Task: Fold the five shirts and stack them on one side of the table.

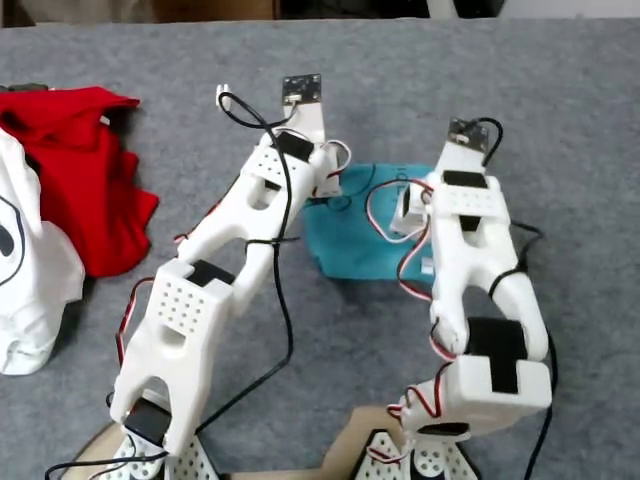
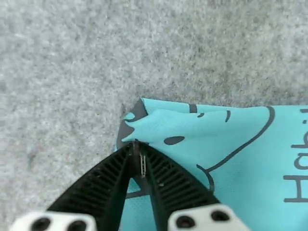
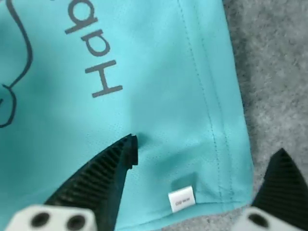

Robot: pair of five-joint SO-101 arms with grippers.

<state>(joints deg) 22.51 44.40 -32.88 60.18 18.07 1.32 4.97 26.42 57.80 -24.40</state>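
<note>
A teal shirt (image 1: pixel 365 235) with dark print lies folded on the grey table between the two arms. In the left wrist view my left gripper (image 2: pixel 138 155) is shut on a puckered corner of the teal shirt (image 2: pixel 231 159), next to the bare table. My left gripper (image 1: pixel 326 183) is at the shirt's far left corner in the high view. My right gripper (image 3: pixel 206 156) stands open over the teal shirt (image 3: pixel 144 72), straddling its stitched hem and a small white tag (image 3: pixel 181 199). One finger (image 3: pixel 126 149) rests on the cloth; the other hangs over the table's edge of the hem.
A crumpled red shirt (image 1: pixel 90 170) lies at the far left of the table, and a white shirt (image 1: pixel 30 280) with dark print lies beside it, nearer the front. Grey felt (image 1: pixel 560 120) covers the table. The arm bases and cables stand at the front edge.
</note>
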